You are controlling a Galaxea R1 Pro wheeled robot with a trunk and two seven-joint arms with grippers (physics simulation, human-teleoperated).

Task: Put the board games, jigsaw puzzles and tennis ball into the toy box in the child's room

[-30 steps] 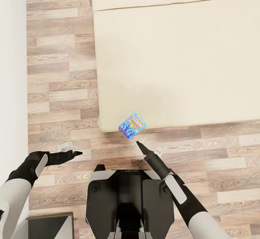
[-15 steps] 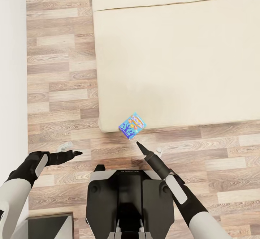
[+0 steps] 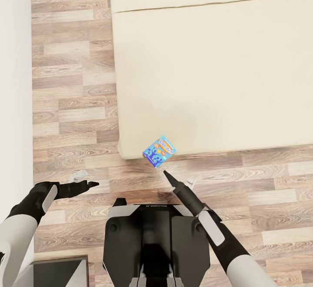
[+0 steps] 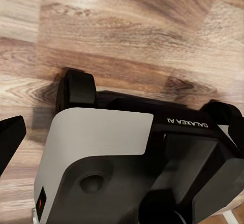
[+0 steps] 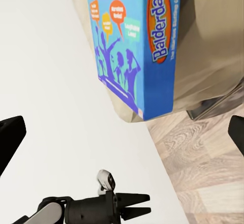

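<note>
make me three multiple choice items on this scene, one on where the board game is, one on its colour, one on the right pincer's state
1. Where does the board game sit?
A. near corner of the bed
B. on the floor
C. in the left pincer

2. Its main colour?
A. red
B. blue
C. green

3. The right pincer is
A. shut on the box
B. open, short of the box
C. resting on the robot's base

Answers:
1 A, the head view shows it overhanging the bed's corner.
2 B, blue faces in both views.
3 B, the right wrist view shows fingertips spread with the box ahead.
</note>
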